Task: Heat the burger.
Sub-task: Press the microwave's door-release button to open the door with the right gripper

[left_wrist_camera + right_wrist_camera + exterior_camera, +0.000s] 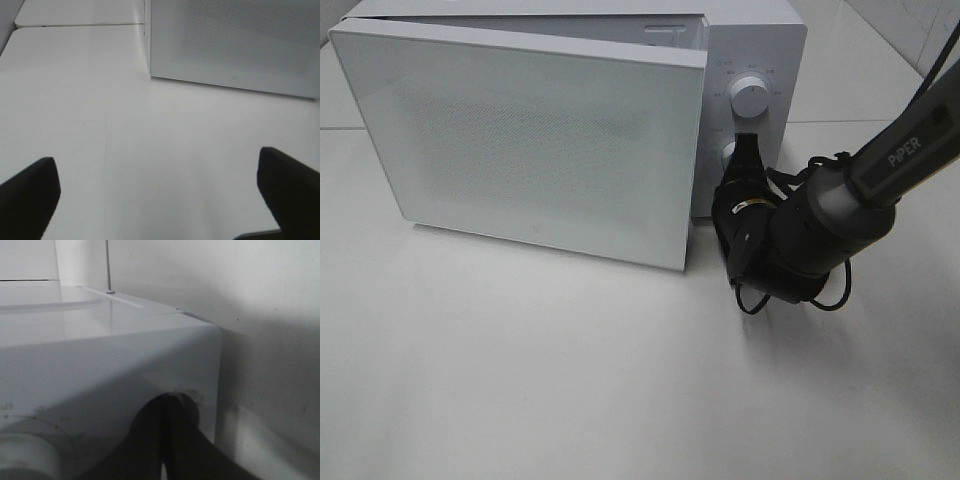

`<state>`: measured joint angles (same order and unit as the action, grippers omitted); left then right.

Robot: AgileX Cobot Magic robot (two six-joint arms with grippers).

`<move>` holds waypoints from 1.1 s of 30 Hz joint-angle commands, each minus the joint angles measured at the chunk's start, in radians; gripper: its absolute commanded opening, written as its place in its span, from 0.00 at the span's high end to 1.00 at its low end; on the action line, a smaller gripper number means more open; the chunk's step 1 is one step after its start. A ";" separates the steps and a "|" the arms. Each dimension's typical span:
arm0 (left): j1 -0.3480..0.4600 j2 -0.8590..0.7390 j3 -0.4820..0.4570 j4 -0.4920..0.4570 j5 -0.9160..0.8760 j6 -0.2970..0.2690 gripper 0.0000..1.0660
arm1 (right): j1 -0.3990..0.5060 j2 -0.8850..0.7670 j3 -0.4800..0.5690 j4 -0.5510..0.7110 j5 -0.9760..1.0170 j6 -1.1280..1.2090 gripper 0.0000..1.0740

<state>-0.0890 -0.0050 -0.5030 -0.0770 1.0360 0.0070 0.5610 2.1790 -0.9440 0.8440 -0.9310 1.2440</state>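
The burger shows in none of the three views. The microwave's door [540,140] blocks any sight of the cavity, so I cannot tell where it lies.

The white microwave [760,40] stands toward the far edge of the worktop [570,380], left of the middle. Its wide frosted door faces the near edge and seems to stand slightly ajar, with a dark gap along its top. The angle makes that hard to confirm.

The control panel [775,70] runs down the right of the door, with an upper knob [750,97] and a lower knob [727,153].

The right gripper [745,145] reaches in from the worktop's right side. Its dark fingers are pressed together with nothing between them. Their tips are at the lower knob and partly cover it. In the right wrist view the closed fingertips [167,402] meet in front of that round knob [190,407]. Contact looks likely but is not certain.

The left gripper [160,195] is seen only by its own camera. Its two black fingers [30,195] are spread wide over bare worktop [125,125], empty, with the door [235,40] ahead of them.
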 commanded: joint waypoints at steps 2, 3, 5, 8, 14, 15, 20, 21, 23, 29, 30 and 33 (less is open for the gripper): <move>0.002 -0.019 0.003 -0.003 0.000 -0.007 0.06 | -0.046 -0.011 -0.094 -0.097 -0.236 -0.024 1.00; 0.002 -0.019 0.003 -0.003 0.000 -0.007 0.06 | -0.046 -0.011 -0.094 -0.097 -0.236 -0.024 1.00; 0.002 -0.019 0.003 -0.003 0.000 -0.007 0.06 | -0.046 -0.011 -0.093 -0.097 -0.234 -0.028 1.00; 0.002 -0.019 0.003 -0.003 0.000 -0.007 0.06 | -0.046 -0.011 -0.093 -0.097 -0.234 -0.032 1.00; 0.002 -0.019 0.003 -0.003 0.000 -0.007 0.06 | -0.046 -0.013 -0.093 -0.096 -0.177 -0.031 1.00; 0.002 -0.019 0.003 -0.003 0.000 -0.007 0.06 | -0.044 -0.013 -0.093 -0.094 -0.160 -0.031 1.00; 0.002 -0.019 0.003 -0.003 0.000 -0.007 0.06 | -0.043 -0.019 -0.091 -0.093 -0.100 -0.030 1.00; 0.002 -0.019 0.003 -0.003 0.000 -0.007 0.06 | -0.043 -0.025 -0.086 -0.093 -0.091 -0.030 1.00; 0.002 -0.019 0.003 -0.003 0.000 -0.007 0.06 | -0.043 -0.038 -0.069 -0.084 -0.081 -0.034 1.00; 0.002 -0.019 0.003 -0.003 0.000 -0.007 0.06 | -0.042 -0.082 -0.005 -0.078 -0.001 -0.037 1.00; 0.002 -0.019 0.003 -0.003 0.000 -0.007 0.06 | -0.042 -0.082 -0.005 -0.078 -0.001 -0.037 1.00; 0.002 -0.019 0.003 -0.003 0.000 -0.007 0.06 | -0.029 -0.101 0.033 -0.065 0.019 -0.040 1.00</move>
<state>-0.0890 -0.0050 -0.5030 -0.0770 1.0360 0.0070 0.5390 2.1080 -0.9000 0.7970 -0.8240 1.2170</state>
